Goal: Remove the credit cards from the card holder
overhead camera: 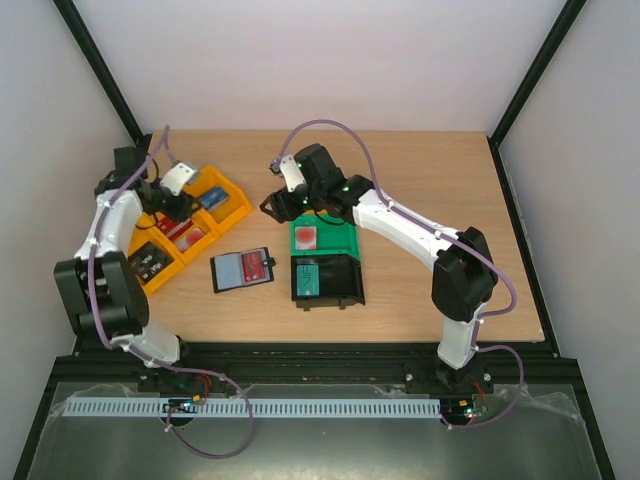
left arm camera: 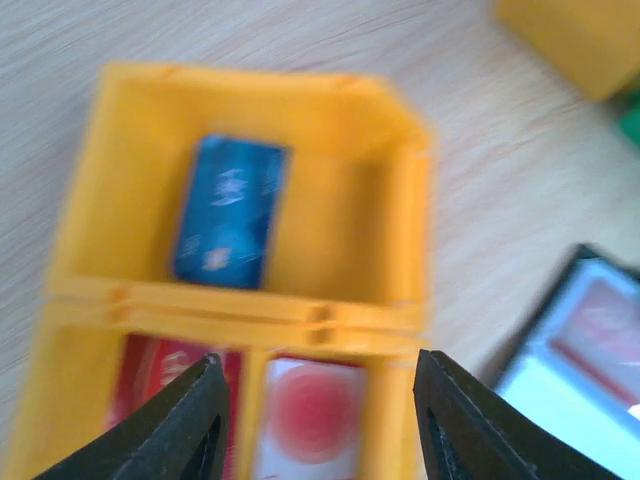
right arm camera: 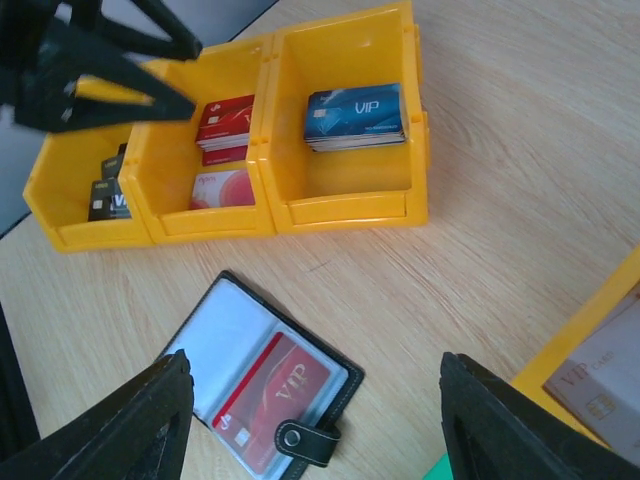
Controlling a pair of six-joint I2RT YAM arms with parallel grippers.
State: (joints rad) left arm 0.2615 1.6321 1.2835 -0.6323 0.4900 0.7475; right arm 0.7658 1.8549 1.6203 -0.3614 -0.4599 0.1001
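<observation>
Card holder (overhead camera: pixel 243 268) lies open near the counter's (overhead camera: pixel 420 170) front edge, one red credit card (overhead camera: pixel 257 266) pocketed. Left hand (left arm camera: pixel 320 400), over yellow bins (left arm camera: pixel 250 85), and right hand (right arm camera: pixel 315 400) hang released, empty. Next, likely: pinch that card out.

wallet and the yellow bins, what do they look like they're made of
The wallet looks like black leather or a leather imitation, going by its matte black edge and snap tab. Its inner pockets seem to be clear glossy plastic, since the red card shows through. The yellow bins look like moulded hard plastic, with smooth, slightly shiny walls and thick rims.
</observation>
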